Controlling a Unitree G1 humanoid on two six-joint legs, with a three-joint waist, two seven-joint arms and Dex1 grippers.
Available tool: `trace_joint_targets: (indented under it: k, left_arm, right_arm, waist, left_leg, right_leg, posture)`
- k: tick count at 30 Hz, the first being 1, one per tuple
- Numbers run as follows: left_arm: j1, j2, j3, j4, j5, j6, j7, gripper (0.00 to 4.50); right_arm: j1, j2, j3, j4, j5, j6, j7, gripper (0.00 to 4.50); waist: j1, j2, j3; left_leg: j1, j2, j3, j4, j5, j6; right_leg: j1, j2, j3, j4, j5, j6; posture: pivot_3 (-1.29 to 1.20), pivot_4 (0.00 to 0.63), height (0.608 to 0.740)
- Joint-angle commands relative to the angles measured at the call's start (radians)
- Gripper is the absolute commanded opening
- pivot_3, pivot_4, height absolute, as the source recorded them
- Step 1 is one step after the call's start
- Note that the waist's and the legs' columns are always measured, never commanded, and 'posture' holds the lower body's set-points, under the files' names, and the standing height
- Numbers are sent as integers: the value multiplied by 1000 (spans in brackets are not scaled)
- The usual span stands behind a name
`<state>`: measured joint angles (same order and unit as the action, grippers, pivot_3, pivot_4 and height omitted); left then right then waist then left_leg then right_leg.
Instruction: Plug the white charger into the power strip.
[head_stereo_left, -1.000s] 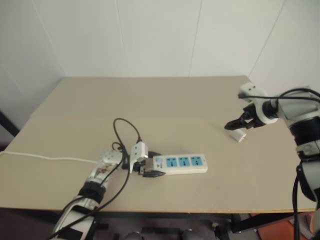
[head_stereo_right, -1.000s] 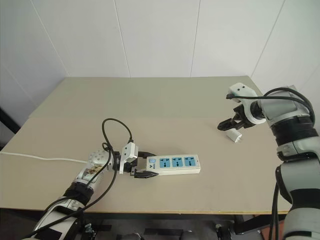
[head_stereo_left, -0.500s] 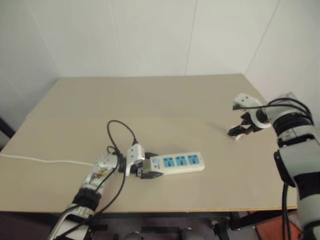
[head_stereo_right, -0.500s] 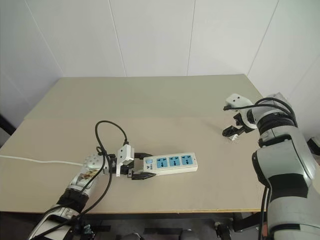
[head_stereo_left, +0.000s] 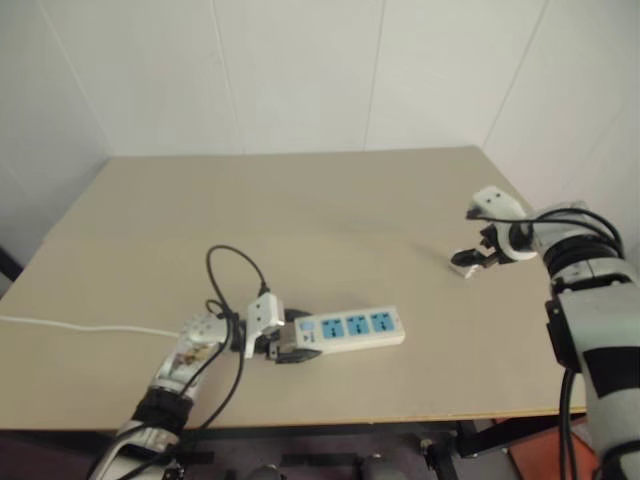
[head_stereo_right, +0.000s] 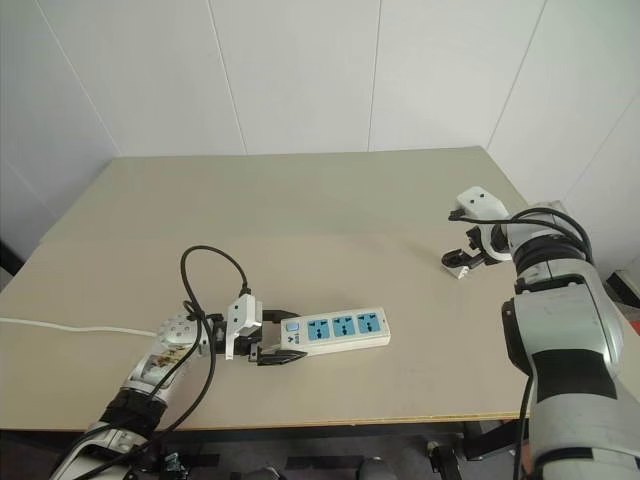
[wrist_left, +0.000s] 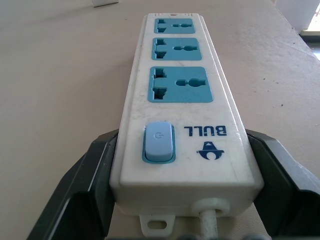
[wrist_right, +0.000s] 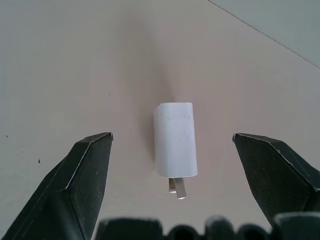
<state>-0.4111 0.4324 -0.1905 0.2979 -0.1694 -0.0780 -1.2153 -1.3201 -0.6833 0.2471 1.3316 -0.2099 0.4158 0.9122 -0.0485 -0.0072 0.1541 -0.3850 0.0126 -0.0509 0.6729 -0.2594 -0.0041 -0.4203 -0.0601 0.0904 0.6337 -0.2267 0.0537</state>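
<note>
The power strip (head_stereo_left: 355, 327) lies flat near the table's front, a long white bar with three blue socket faces (wrist_left: 177, 84) and a blue switch (wrist_left: 159, 142) at its cord end. My left gripper (head_stereo_left: 288, 342) is shut on that cord end, one black finger (wrist_left: 95, 175) pressed along each long side. At the right side of the table the white charger (wrist_right: 174, 140) lies on its side, its metal prongs pointing back toward my wrist. My right gripper (head_stereo_left: 472, 257) stands open just over it, a finger (wrist_right: 85, 170) well clear on either side.
The strip's thin white cord (head_stereo_left: 80, 325) runs off the table's left edge. A black cable loop (head_stereo_left: 235, 265) from my left arm arches above the tabletop (head_stereo_left: 300, 210). White walls close in behind and to the right.
My right gripper has come down and forward, and now straddles the charger. The left gripper keeps its hold on the strip. The camera has shifted a little.
</note>
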Motion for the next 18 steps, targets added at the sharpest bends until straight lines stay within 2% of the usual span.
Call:
trace_joint_targets:
  k: [1,13,15,18]
  left_arm:
    - [40,32,-37,1,25,39,-18,3280]
    - [72,82,-30,-61,7,72,-9,3280]
    - [76,87,-30,-67,6,75,-6,3280]
    - [83,92,-30,-76,3,79,-3,3280]
  right_arm:
    - [9,5,-64,-8,26,-29,-39,4500]
    - [71,22,-149,-5,45,-41,-104,4500]
    - [74,24,-155,-7,46,-45,-98,4126]
    - [79,28,-166,-8,46,-49,-99,3268]
  waist:
    - [-1,0,0]
    - [-21,0,0]
    - [-21,0,0]
    - [-24,0,0]
  left_leg:
    - [0,0,0,0,0,0]
    - [1,0,0,-1,0,0]
    - [1,0,0,-2,0,0]
    - [2,0,0,-3,0,0]
  right_leg:
    - [0,0,0,0,0,0]
    - [0,0,1,0,0,0]
    - [0,0,1,0,0,0]
    - [0,1,1,0,0,0]
  posture:
    - [0,150,740]
    - [0,150,740]
    - [0,150,740]
    - [0,150,740]
